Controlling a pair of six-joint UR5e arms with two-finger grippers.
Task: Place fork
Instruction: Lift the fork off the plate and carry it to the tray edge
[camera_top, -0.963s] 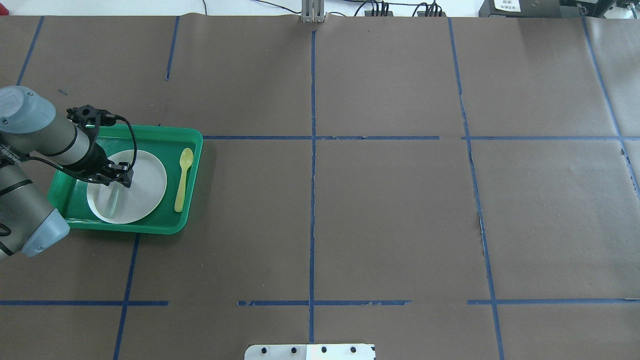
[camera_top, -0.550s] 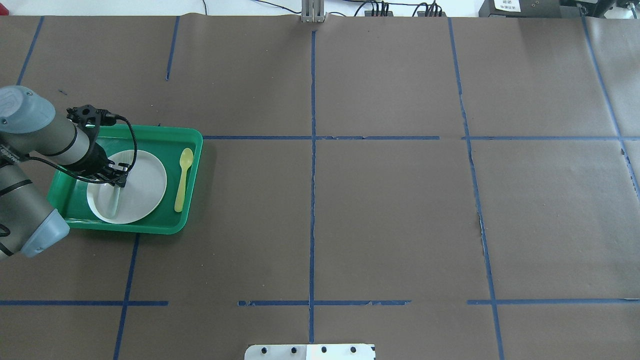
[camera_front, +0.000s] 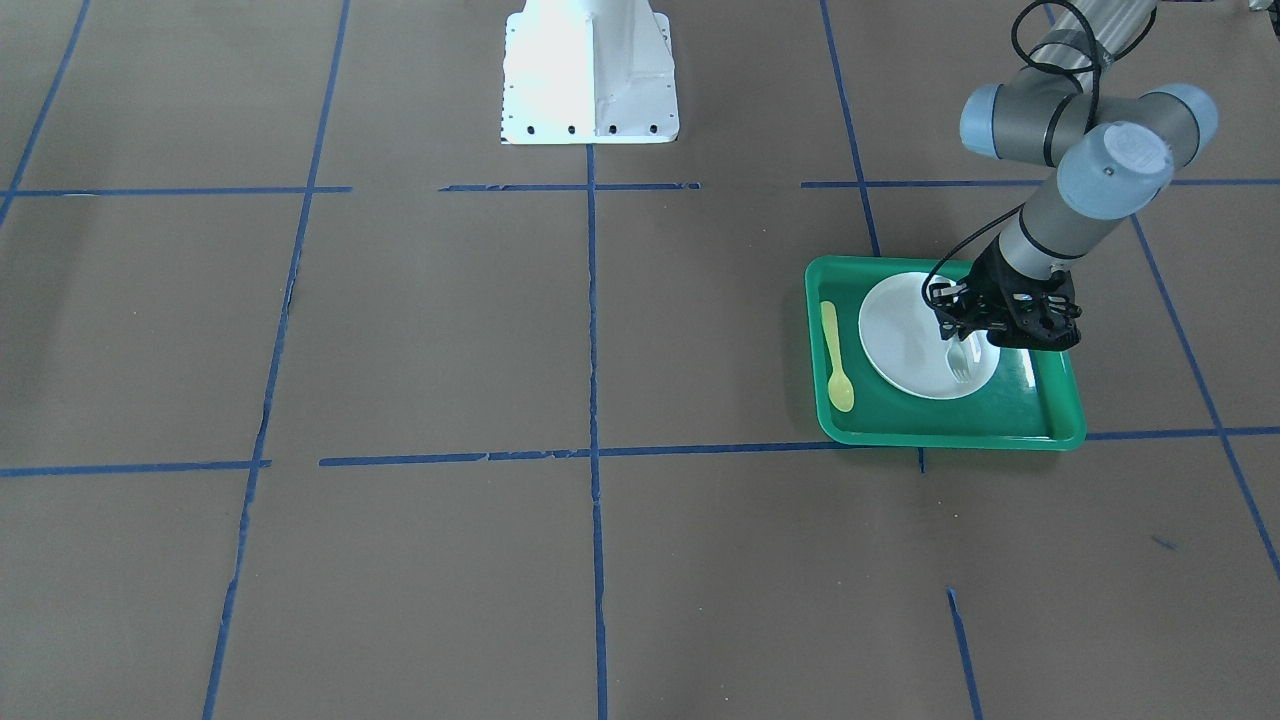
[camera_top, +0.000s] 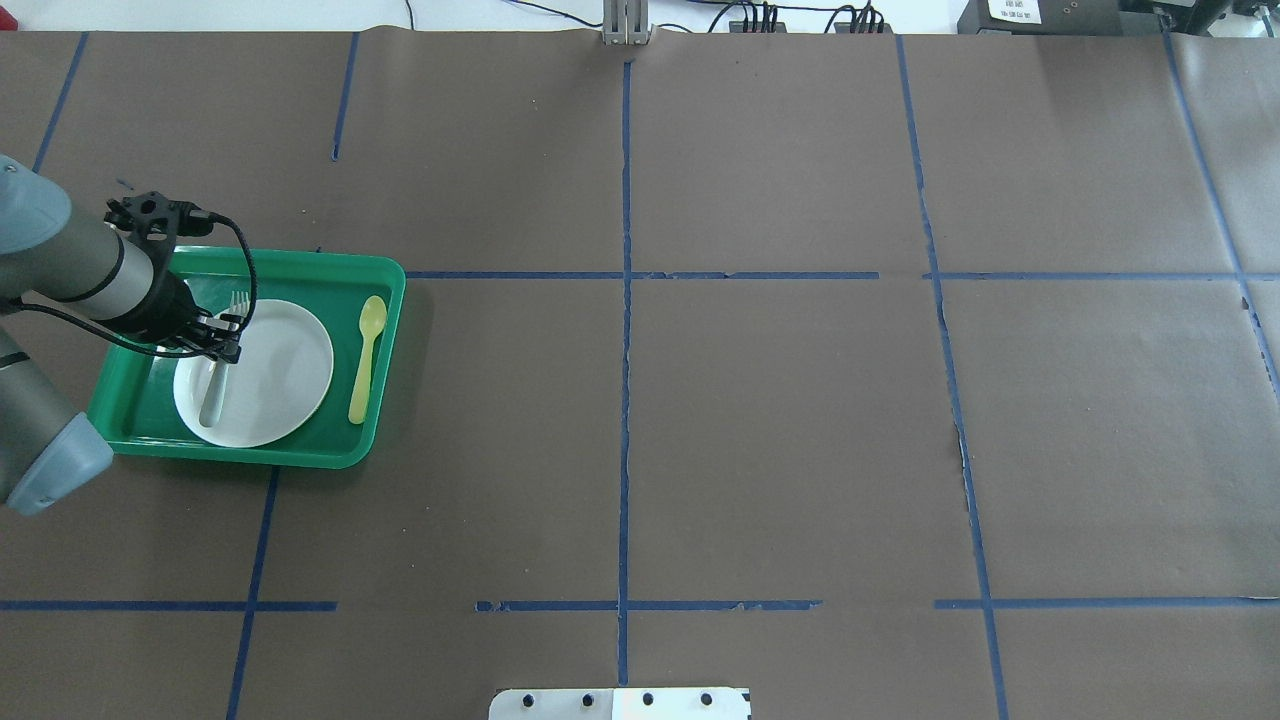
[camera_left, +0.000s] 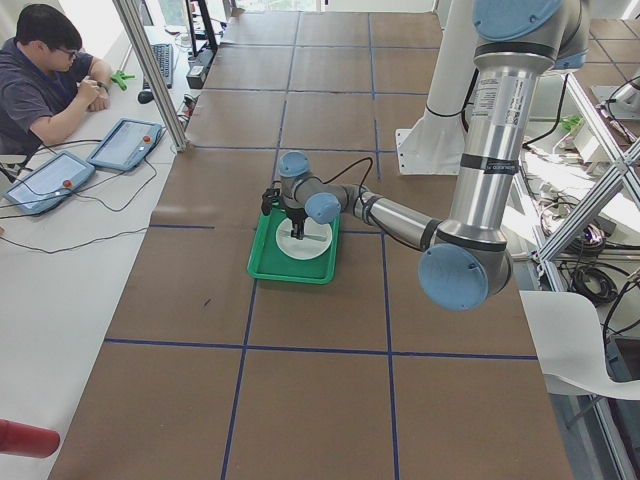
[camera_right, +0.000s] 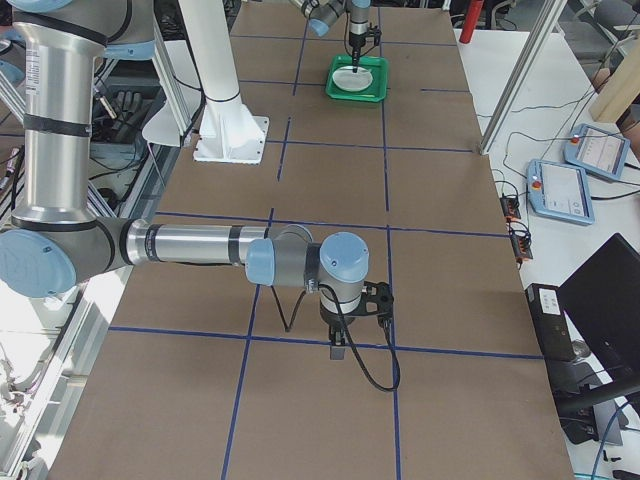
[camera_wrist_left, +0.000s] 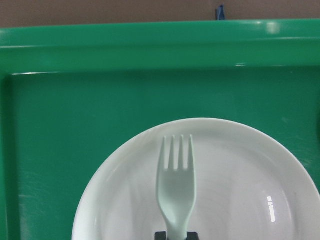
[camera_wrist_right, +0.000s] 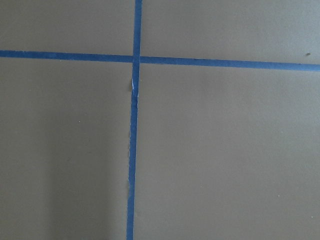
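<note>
The white fork is in my left gripper, which is shut on its neck. It hangs just above the white plate in the green tray, tines toward the tray's far wall. The left wrist view shows the fork's head over the plate, the gripper at the bottom edge. The front view shows the fork below the gripper. My right gripper hangs over bare paper far from the tray; I cannot tell whether it is open or shut.
A yellow spoon lies in the tray right of the plate. The tray sits at the table's left side. The robot's white base stands mid-table. Blue tape lines cross the brown paper. An operator sits at a desk beyond the table's far long side.
My left gripper has closed on the fork and risen slightly over the plate, carrying it. The fork's tines now show beyond the gripper near the plate's far rim.
</note>
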